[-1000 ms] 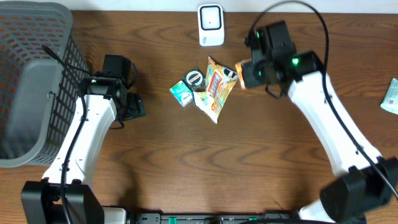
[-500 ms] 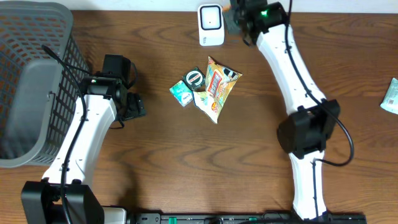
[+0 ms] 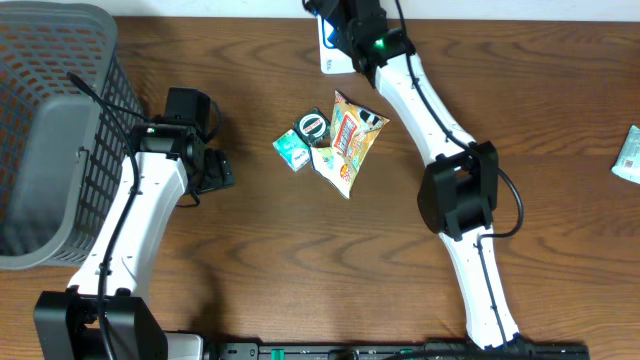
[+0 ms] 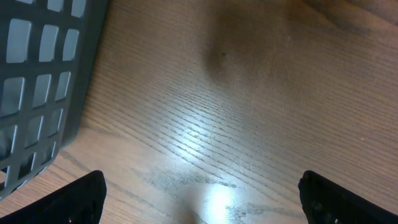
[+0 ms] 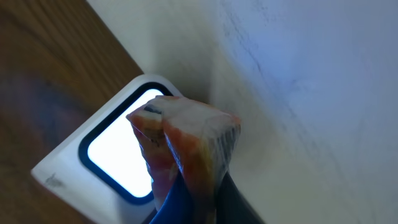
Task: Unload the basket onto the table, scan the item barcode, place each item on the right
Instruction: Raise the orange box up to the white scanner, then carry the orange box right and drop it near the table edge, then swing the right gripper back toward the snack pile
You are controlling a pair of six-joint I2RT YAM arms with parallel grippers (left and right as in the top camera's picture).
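Snack packet (image 5: 186, 143), clamped in our right gripper (image 3: 340, 22), sits over the one scanner (image 5: 112, 149) at upper centre. We see wooden table (image 3: 300, 260), white wall (image 5: 311, 74), one basket (image 3: 40, 140), four clustered items (image 3: 330, 140); left gripper (image 4: 202, 199) spread wide.

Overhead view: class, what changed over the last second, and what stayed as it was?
The right end effector, shut on a small orange packet, swung from beside the snack pile up and left to the white scanner. The left arm, basket and snack pile stayed put.
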